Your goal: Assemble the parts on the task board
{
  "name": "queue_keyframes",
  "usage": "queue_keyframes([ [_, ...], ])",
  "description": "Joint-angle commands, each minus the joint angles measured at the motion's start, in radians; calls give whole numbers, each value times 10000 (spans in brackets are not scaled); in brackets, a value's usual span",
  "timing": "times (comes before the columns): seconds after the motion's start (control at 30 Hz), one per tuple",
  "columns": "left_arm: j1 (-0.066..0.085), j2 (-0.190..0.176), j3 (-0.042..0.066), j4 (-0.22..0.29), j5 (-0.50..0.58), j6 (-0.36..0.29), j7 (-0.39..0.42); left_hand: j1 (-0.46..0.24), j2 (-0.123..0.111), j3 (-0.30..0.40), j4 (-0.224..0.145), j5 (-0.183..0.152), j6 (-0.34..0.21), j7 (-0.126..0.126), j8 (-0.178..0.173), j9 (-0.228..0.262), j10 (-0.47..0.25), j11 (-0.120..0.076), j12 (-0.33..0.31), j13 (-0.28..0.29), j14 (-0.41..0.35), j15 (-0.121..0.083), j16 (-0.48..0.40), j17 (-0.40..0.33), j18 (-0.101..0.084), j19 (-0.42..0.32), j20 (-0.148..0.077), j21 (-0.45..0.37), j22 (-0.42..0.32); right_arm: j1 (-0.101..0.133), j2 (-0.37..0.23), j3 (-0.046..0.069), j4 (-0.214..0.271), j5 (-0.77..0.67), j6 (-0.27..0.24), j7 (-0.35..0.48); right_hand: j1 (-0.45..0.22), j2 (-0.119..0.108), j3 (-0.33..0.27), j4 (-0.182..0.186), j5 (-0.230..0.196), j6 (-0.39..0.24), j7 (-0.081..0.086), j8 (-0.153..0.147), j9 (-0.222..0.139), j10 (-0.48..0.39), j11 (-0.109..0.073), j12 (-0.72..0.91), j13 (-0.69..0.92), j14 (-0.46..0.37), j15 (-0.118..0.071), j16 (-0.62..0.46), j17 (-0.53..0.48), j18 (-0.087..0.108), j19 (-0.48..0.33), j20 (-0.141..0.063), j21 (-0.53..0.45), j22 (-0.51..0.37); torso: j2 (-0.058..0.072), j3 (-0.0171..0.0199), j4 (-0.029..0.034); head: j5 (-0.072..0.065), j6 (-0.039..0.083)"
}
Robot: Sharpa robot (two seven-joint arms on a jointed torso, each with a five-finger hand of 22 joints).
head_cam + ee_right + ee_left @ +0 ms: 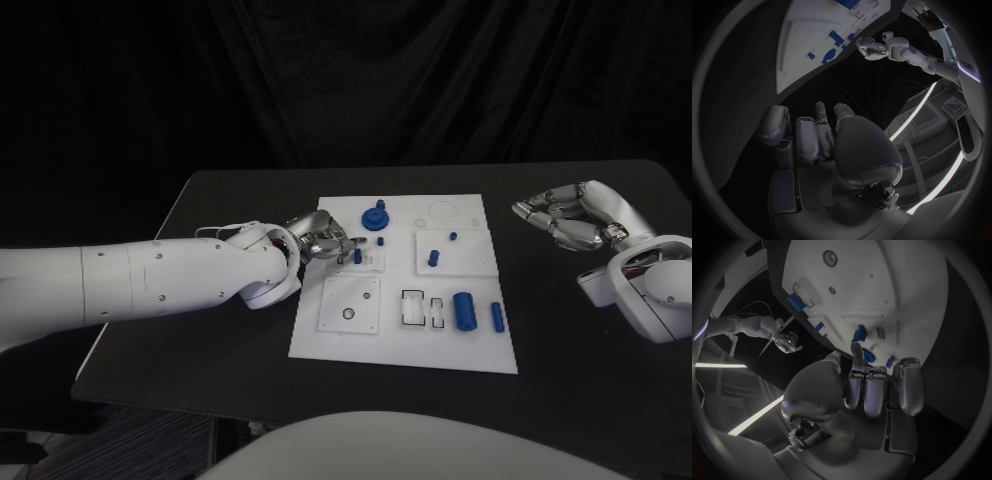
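Observation:
The white task board (476,345) lies in the middle of the black table. My left hand (320,240) is over the board's left edge, its fingers (873,385) curled. One fingertip (856,349) reaches out beside a small blue peg (358,256) standing in a small square plate, and I see nothing between the thumb and that finger. A round blue part (375,218) stands just beyond the hand. More blue pegs (431,258) stand on the board's right half. A thick blue cylinder (464,310) and a thinner one (498,317) lie near the front right. My right hand (570,215) hovers off the board's right side, fingers (807,137) curled on nothing.
A square plate with a ring-shaped hole (351,305) and two rectangular slots (414,308) sit at the board's front. Bare black table (216,350) surrounds the board, with its edges close on the left and front.

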Motion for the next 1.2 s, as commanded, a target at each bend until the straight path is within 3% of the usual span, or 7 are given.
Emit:
queue_keyframes([
  [0.03, 684, -31, 36, 133, 536, 622, -171, 289, 54, 53, -120, 55, -245, 3, -41, 142, 1042, -24, 36, 2634, 1040, -36, 26, 2634, -132, 113, -9, 119, 853, -24, 0, 7, -6, -3, -15, -172, 100, -4, -5, 14, 60, 53, 32, -51, -16, -80, -12, -24, -518, 139, -68, -58, -10, -21, -47, 10, -51, 162, -4, -11, -2, 24, 2],
  [0.2, 1573, 170, -22, -337, 2275, 2847, -1026, 679, 178, 219, -247, -12, -493, 50, -83, 315, 1042, 18, 36, 2634, 1040, 4, 26, 2634, -149, 141, 25, 162, 933, -24, 72, 7, -53, -3, -11, -183, 95, -6, -9, 17, 58, 52, 33, -52, -17, -87, -11, -30, -529, 139, -67, -60, -11, -21, -47, 10, -52, 163, -22, -4, -13, 96, 2],
  [0.37, 2076, 593, -42, -1162, 3342, 4955, -1936, 714, 243, 245, -195, -179, -460, 75, -155, 255, 1042, 44, 36, 2634, 1040, 33, 26, 2634, -152, 136, 55, 167, 962, -22, 123, 7, -63, -3, -4, -197, 95, -6, -9, 17, 58, 52, 33, -52, -17, -87, -11, -30, -529, 139, -67, -60, -11, -21, -47, 10, -52, 163, -32, 28, -45, 138, 2],
  [0.53, 2258, 1095, -48, -1786, 3652, 6144, -2566, 818, 258, 277, -140, -325, -222, 107, -606, -394, 1042, 76, 36, 2634, 1040, 65, 26, 2634, -121, 47, 90, 80, 909, -21, 126, 7, -61, -3, 7, -206, 91, -8, -13, 17, 58, 53, 33, -52, -17, -75, -11, -20, -510, 139, -67, -60, -11, -20, -47, 10, -56, 162, -7, 7, 11, 78, 2],
  [0.73, 2326, 1659, -50, -2265, 3158, 7049, -3193, 830, 281, 290, -73, -579, 63, 162, -1199, -1291, 1042, 142, 36, 2634, 1040, 113, 26, 2634, -84, -49, 136, -45, 837, -23, 134, 7, -68, -3, 27, -206, 93, -8, -14, 15, 61, 56, 31, -51, -17, -81, -12, -26, -520, 140, -67, -57, -6, -20, -48, 11, -60, 161, -19, 29, -1, 119, 2],
  [0.87, 2340, 2067, -51, -2668, 2909, 7433, -3422, 845, 289, 306, -89, -658, 132, 181, -1328, -1486, 1042, 146, 36, 2634, 1040, 122, 26, 2634, -71, -80, 149, -90, 804, -24, 169, 7, -89, -3, 51, -196, 98, -9, -13, 10, 66, 56, 29, -52, -17, -81, -13, -26, -521, 140, -67, -59, -9, -19, -48, 11, -64, 160, -12, 16, -9, 189, 2],
  [1.2, 2330, 2760, -51, -3350, 2397, 7875, -3624, 814, 311, 316, -92, -804, 244, 198, -1497, -1758, 1042, 159, 36, 2634, 1040, 136, 26, 2634, -58, -106, 161, -139, 776, -25, 189, 7, -68, -3, 90, -206, 126, -8, -3, -7, 89, 57, 23, -53, -18, -82, -19, -28, -523, 139, -69, -62, -12, -18, -49, 11, -70, 159, 16, -7, -33, 151, 2],
])
